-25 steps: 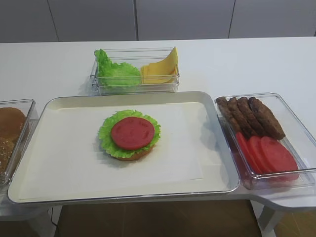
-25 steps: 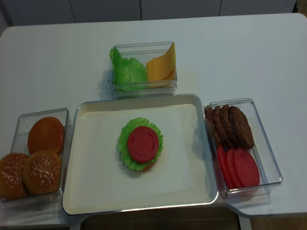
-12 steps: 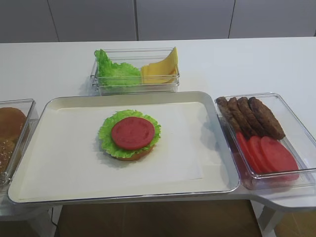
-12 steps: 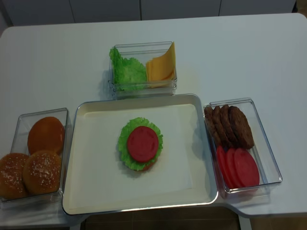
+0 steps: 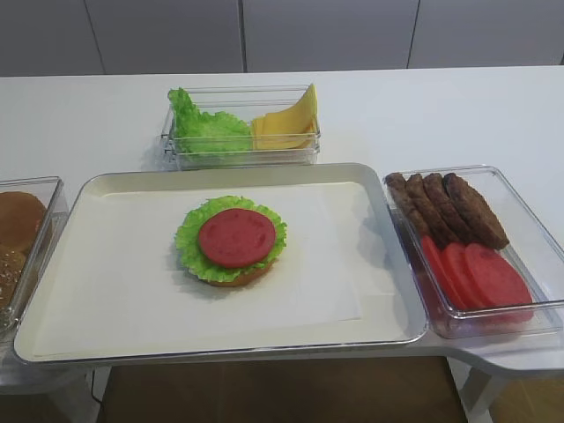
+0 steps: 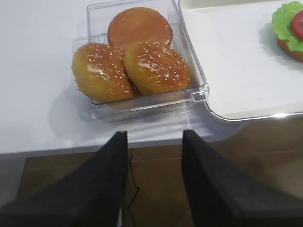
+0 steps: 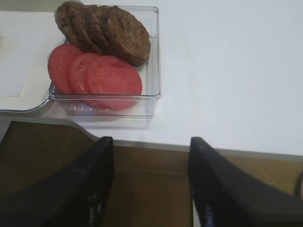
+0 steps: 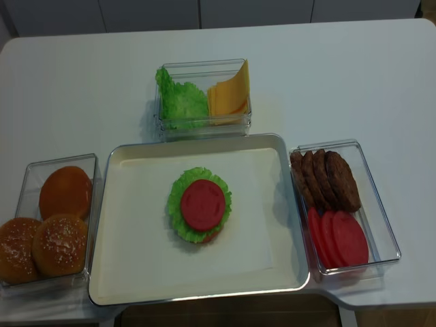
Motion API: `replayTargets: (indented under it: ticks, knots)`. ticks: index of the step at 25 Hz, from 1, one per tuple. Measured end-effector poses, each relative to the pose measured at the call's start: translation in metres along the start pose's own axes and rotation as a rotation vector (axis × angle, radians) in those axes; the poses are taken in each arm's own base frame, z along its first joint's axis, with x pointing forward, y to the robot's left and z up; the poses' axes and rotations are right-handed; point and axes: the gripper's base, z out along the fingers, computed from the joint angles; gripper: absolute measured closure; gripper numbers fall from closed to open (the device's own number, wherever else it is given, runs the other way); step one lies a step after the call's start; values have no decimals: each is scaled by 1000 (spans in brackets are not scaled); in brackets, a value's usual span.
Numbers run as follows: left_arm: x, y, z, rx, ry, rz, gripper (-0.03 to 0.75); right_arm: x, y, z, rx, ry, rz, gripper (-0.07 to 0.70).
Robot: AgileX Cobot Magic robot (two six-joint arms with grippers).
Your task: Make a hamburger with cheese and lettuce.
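The hamburger (image 5: 232, 244) (image 8: 199, 213) sits mid-tray: a bun half, a ruffled green leaf and a round red slice on top; its edge shows in the left wrist view (image 6: 288, 27). Spare lettuce (image 5: 205, 130) (image 8: 180, 102) and yellow cheese (image 5: 286, 126) (image 8: 230, 97) share the clear box at the back. My left gripper (image 6: 155, 139) hangs open and empty off the table's front edge, before the bun box. My right gripper (image 7: 151, 144) is open and empty too, off the front edge near the patty box. Neither shows in the high views.
The tray (image 5: 392, 264) (image 8: 289, 231) has white paper. A clear box (image 8: 27, 177) (image 6: 142, 106) on the left holds three buns. On the right, another clear box (image 5: 520, 198) (image 7: 154, 56) (image 8: 371, 184) holds dark patties (image 7: 104, 28) and red slices (image 7: 97, 75).
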Motion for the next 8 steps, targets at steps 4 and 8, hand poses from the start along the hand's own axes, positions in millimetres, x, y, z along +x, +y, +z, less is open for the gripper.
replayTargets:
  ticks: [4, 8]
  knots:
    - [0, 0, 0, 0, 0, 0, 427, 0, 0, 0, 0, 0, 2, 246]
    - [0, 0, 0, 0, 0, 0, 428, 0, 0, 0, 0, 0, 2, 246]
